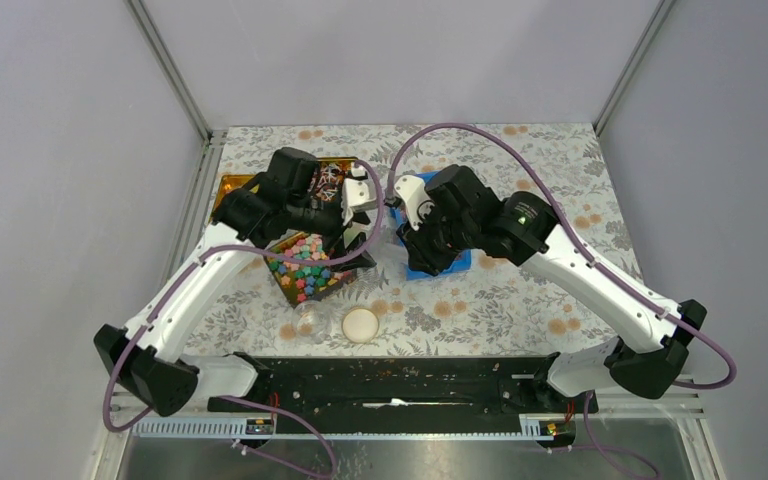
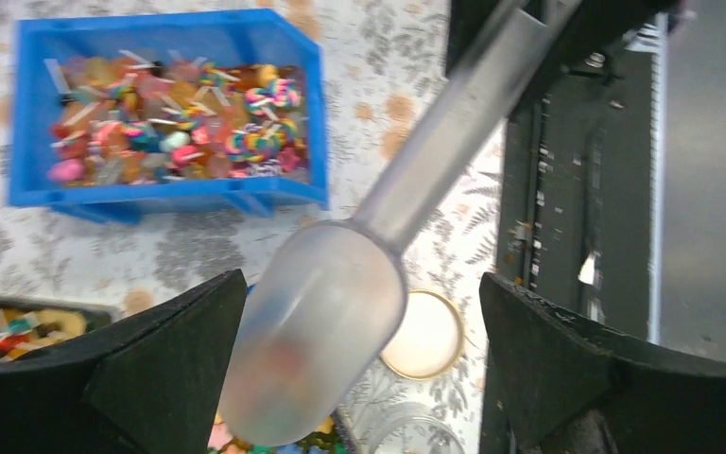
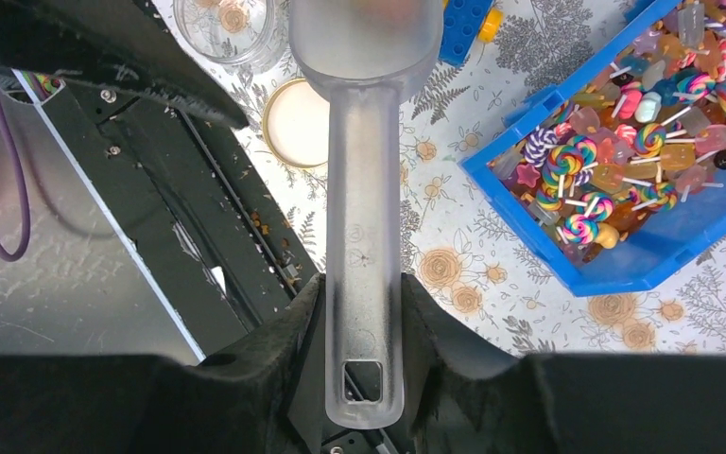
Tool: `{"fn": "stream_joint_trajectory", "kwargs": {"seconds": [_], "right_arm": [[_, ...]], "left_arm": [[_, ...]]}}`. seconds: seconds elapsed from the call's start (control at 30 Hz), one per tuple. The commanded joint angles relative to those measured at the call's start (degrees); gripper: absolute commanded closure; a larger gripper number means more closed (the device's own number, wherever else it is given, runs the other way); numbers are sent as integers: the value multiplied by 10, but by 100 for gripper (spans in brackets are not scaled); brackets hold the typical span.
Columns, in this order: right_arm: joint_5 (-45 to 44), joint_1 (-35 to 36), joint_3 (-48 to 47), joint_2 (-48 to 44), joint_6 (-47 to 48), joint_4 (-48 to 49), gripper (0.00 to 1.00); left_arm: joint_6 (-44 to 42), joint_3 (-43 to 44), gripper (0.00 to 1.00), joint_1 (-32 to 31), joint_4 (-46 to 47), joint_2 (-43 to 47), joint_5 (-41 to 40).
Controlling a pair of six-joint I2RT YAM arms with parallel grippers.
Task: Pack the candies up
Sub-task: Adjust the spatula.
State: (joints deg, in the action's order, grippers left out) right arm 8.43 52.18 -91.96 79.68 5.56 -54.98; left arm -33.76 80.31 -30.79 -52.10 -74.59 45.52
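Observation:
The candies [image 2: 165,128] are small wrapped sweets mixed with swirl lollipops in a blue bin [image 2: 314,104], which also shows in the right wrist view [image 3: 657,251]. My right gripper [image 3: 364,355] is shut on the handle of a frosted plastic scoop [image 3: 363,189]. The scoop's bowl [image 2: 317,331] hangs between the wide-open fingers of my left gripper [image 2: 359,284], which hold nothing. A faint reddish blur shows through the bowl's wall. In the top view both grippers, left [image 1: 352,235] and right [image 1: 412,262], meet between the bin [image 1: 460,262] and a tray.
A clear glass jar [image 3: 225,24] and its round cream lid [image 3: 295,121] lie near the front rail; they also show in the top view, jar [image 1: 312,322] and lid [image 1: 360,324]. A tray of pastel star-shaped candies [image 1: 305,265] sits left of the bin. Gold-rimmed trays [image 1: 235,185] stand behind it.

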Motion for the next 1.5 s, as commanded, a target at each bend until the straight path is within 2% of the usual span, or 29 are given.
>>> {"fn": "stream_joint_trajectory", "kwargs": {"seconds": [0.0,0.1,0.2,0.27,0.33,0.47,0.6,0.7,0.77,0.93,1.1,1.3,1.47], "right_arm": [[-5,-3,14,-10,-45,31,100],[4,-18,39,-26,-83,62,100],[12,-44,59,-38,-108,79,100],[16,-61,69,-43,-119,81,100],[16,-75,77,-51,-123,81,100],[14,-96,82,-60,-133,81,100],[-1,-109,80,-69,-147,80,100],[-5,-122,82,-77,-159,79,100],[-8,-129,86,-82,-169,79,100],[-5,-156,90,-92,-192,79,100],[8,-169,84,-88,-201,76,100],[12,-174,84,-87,-202,76,100],[11,-177,83,-83,-198,71,100]], "left_arm": [[91,-28,1,0,137,58,-110],[170,-59,1,1,211,78,-212],[299,-79,1,0,275,90,-356],[388,-70,1,2,270,86,-443],[466,-56,1,8,254,76,-477],[574,-34,1,29,235,35,-378],[699,-17,2,59,230,-32,-238],[773,-18,9,65,257,-85,-139],[808,-28,14,62,283,-105,-114],[854,-67,20,54,327,-114,-116],[854,-84,26,36,327,-127,-112],[841,-88,29,18,306,-142,-126],[801,-65,28,12,250,-150,-148]]}}
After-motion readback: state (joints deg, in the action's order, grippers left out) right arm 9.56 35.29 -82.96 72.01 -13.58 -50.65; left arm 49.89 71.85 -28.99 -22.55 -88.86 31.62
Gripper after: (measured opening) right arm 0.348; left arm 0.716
